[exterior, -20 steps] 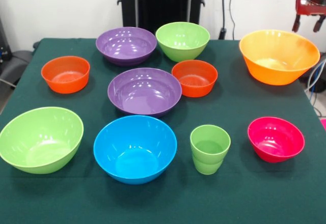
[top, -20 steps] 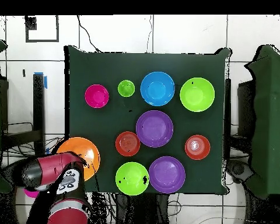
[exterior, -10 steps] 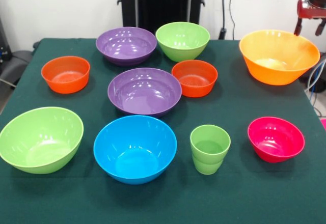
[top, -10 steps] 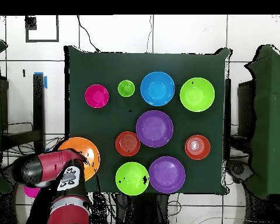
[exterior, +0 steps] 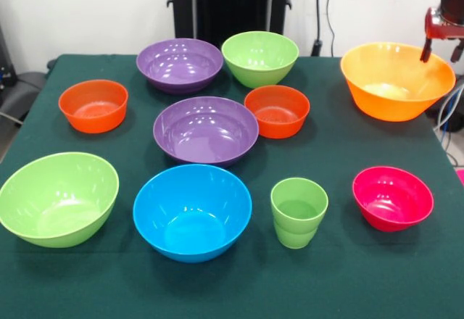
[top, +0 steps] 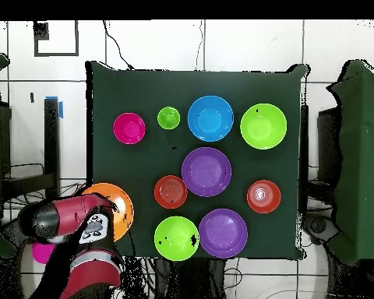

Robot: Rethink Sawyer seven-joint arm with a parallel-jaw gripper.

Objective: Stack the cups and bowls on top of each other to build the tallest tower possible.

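The hand has shifted over the large orange bowl's rim.

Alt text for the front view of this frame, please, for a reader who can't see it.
Nine bowls and one light-green cup sit apart and unstacked on a green table. The open gripper hangs over the large orange bowl at top right. The cup stands in the front row between the blue bowl and the pink-red bowl.

The cup is standing between two bowls, with six more bowls sitting behind them.
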